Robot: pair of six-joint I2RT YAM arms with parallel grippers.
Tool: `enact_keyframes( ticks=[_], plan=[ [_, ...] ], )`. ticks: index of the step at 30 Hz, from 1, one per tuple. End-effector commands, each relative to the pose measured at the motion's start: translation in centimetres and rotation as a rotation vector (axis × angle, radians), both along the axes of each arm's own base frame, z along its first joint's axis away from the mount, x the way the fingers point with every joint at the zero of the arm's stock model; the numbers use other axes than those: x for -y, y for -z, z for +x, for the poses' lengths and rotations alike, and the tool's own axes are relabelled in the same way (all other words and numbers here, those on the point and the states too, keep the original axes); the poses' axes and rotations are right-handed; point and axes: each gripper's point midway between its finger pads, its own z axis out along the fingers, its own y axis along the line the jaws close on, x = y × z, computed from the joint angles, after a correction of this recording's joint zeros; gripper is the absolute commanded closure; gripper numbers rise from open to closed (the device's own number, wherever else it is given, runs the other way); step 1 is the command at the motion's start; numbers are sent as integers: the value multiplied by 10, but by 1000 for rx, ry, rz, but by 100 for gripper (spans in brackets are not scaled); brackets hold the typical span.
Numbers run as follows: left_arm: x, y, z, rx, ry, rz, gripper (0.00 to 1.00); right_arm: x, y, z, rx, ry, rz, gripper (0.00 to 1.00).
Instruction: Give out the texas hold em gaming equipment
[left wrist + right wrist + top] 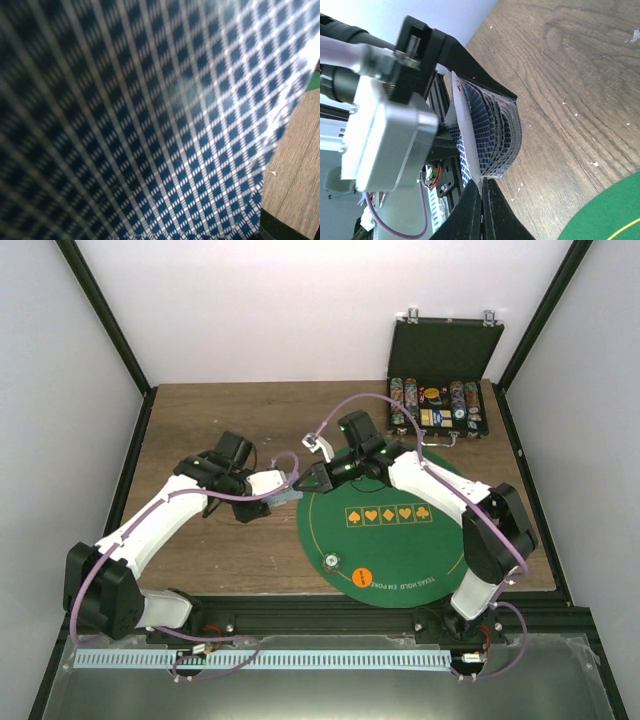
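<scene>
My left gripper (272, 490) holds a fanned stack of playing cards (287, 492) with blue diamond-patterned backs above the wood, just left of the green mat. The card backs (150, 120) fill the left wrist view and hide my left fingers. In the right wrist view the stack (495, 135) sits in the left gripper's black jaws. My right gripper (482, 186) is pinched shut on the edge of one card (465, 125) of that stack; it also shows in the top view (305, 480). An orange disc (363, 576) and a striped disc (329, 562) lie on the mat's near edge.
The round green felt mat (400, 540) lies right of centre, with a row of orange card-suit symbols (388, 513). An open black case with rows of chips (440, 405) stands at the back right. Bare wooden table (220, 550) lies to the left and behind.
</scene>
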Motion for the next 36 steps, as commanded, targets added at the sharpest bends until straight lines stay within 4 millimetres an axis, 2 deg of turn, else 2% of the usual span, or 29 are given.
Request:
enact_keyframes(
  ticks=[1,6,9,12,16,18,23,26,32,36],
  plan=[
    [0,4,1,-4,-10,-16,43,10,-37,6,82,19,19,99],
    [-1,6,2,-8,-30,-28,43,27,-53,12,120,53,11,99],
    [-4,9,3,-9,-50,-33,43,43,-67,18,163,90,-6,99],
    [-8,13,4,-12,-75,-29,43,68,-75,26,213,152,-46,99],
    [-11,13,5,-7,-112,-31,43,113,-81,40,262,263,-109,99],
    [-13,11,5,-8,-143,-37,43,141,-77,50,285,338,-187,99],
    [-17,10,-1,-8,-172,-36,43,195,-54,56,349,449,-435,99],
    [-19,10,-4,-7,-180,-38,43,210,-47,54,379,455,-531,99],
    [-17,6,-6,-8,-178,-58,42,228,-52,56,458,481,-621,99],
    [-15,6,-7,-16,-178,-67,42,248,-41,58,469,510,-738,99]
  ],
)
